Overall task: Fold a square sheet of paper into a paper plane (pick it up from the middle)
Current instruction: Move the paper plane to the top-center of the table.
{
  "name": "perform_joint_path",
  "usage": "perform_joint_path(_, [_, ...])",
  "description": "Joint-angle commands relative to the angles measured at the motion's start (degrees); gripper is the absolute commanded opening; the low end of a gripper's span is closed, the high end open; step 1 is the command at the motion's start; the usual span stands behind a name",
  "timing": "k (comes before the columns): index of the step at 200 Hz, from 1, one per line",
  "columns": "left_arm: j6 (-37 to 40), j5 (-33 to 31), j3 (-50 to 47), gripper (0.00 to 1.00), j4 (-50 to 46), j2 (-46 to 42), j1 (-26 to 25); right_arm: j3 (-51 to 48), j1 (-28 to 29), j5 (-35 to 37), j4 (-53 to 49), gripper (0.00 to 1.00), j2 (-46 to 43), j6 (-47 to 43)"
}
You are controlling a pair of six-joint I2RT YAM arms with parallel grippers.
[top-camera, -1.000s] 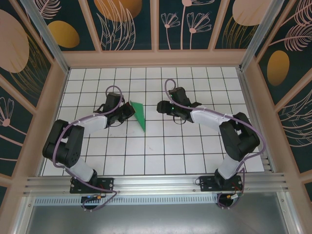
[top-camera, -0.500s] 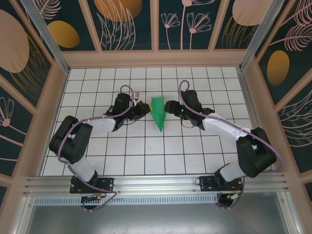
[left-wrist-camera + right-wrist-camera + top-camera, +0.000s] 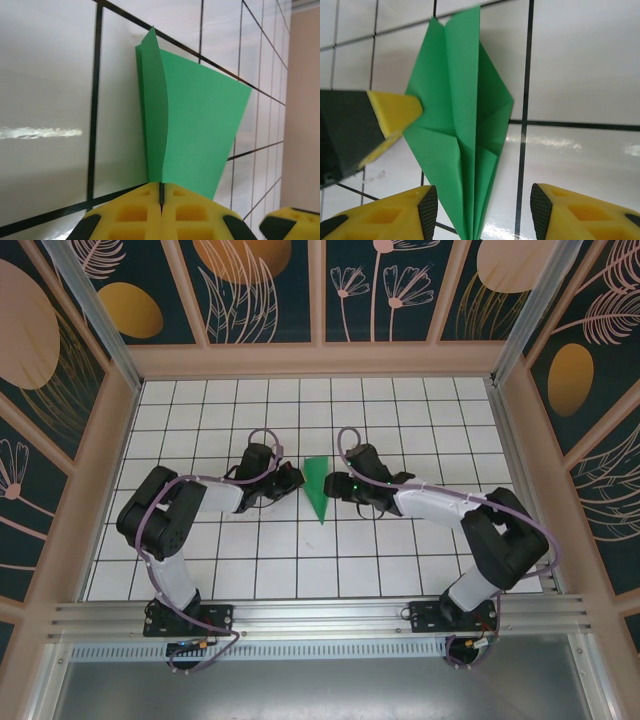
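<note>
Nearer the bases (image 3: 190, 618) now: paper plane (image 3: 318, 487).

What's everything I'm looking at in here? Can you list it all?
paper plane: one, bright green, middle of the table
table: one, white tiles with black lines, under everything
walls: three sides, dark teal with orange and pink plant shapes, around the table
metal rail: one, silver, along the near edge
left arm, right arm: two, black and white, bolted to the rail
left gripper: one, yellow, shut on the paper plane
right gripper: one, yellow, open, facing the paper plane
</note>
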Motion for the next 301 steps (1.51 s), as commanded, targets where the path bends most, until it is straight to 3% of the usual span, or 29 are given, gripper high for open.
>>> perform_joint_path(1, [1.57, -2.77, -0.9, 0.0, -2.09, 0.72, -0.11, 3.11, 1.83, 1.63, -1.74, 0.54, 2.25, -0.76])
perform_joint_path(99, [1.59, -4.19, -2.46, 0.0, -2.15, -0.73, -0.09, 10.65, 4.72, 0.11, -4.66, 0.52, 12.09, -2.6])
perform_joint_path(131, [1.65, -3.93, -2.48, 0.0, -2.07, -0.73, -0.11, 11.18, 5.39, 0.1, -4.79, 0.45, 12.33, -3.04])
perform_joint_path(196, [1.84, -3.94, -2.15, 0.0, -2.5, -0.56, -0.11, 9.85, 5.83, 3.83, -5.79, 0.48, 8.48, -2.41])
perform_joint_path(301, [1.84, -3.66, -2.17, 0.0, -2.54, -0.47, -0.11, 10.69, 6.01, -1.96, -3.73, 0.45, 12.18, -3.04])
